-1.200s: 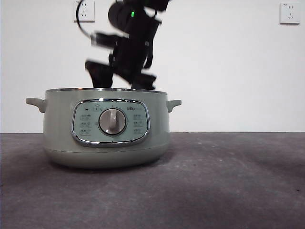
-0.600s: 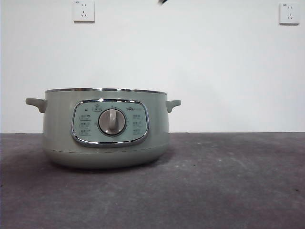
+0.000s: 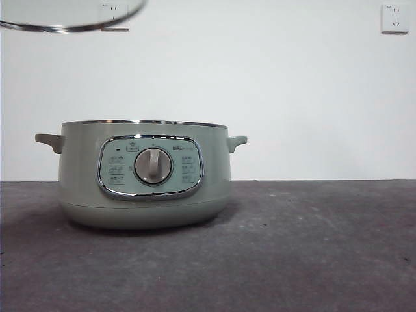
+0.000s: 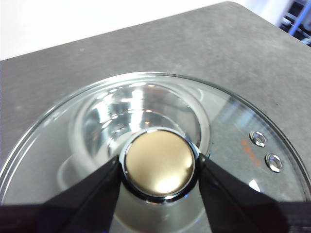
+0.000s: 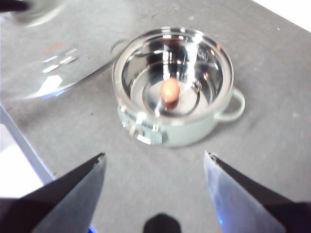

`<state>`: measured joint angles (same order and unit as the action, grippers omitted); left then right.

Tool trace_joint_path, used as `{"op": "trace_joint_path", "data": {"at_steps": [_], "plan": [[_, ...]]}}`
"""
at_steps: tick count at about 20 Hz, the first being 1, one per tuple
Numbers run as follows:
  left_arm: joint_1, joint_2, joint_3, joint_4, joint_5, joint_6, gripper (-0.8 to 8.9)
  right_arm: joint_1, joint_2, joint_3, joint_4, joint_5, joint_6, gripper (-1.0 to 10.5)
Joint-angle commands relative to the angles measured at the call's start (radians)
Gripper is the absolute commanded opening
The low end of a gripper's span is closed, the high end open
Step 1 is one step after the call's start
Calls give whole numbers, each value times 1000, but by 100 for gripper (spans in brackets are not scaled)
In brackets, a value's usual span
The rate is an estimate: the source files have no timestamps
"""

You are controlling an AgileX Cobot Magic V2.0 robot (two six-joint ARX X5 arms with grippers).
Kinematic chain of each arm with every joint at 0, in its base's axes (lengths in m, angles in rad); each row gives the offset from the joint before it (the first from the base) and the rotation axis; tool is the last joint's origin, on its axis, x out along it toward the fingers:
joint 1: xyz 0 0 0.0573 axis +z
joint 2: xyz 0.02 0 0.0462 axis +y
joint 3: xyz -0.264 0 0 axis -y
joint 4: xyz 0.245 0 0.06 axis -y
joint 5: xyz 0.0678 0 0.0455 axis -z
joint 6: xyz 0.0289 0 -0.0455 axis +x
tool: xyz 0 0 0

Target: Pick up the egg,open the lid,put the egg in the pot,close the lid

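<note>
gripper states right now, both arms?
Left gripper: shut on the lid's knob, holding the lid up in the air.
Right gripper: open, empty, high above the pot.

The brown-orange egg (image 5: 170, 91) is lying inside the open sage-green pot (image 3: 144, 174). The glass lid (image 4: 160, 160) is hanging in the air, its knob sitting between the left gripper (image 4: 159, 170) jaws.

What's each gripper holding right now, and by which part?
The left gripper holds the lid by its knob, one jaw on each side, raised off the pot. The right gripper is open and holds nothing.
</note>
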<state>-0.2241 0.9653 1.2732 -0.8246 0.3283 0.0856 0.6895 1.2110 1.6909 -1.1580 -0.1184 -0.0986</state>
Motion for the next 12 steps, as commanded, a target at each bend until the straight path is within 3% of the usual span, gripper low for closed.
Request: {"op": "trace_joint_path", "data": {"at_steps": [1,6,12], "plan": [[-55,55,9,95,-34,1,-6,1,-181,-251,62,32,95,345],[-136,233,10,283,-68,5,-7,2,-464,-592,63,119,221,345],[-161,416,10,430,-121,21,-7,3,-618,-709,42,146,309,345]]}}
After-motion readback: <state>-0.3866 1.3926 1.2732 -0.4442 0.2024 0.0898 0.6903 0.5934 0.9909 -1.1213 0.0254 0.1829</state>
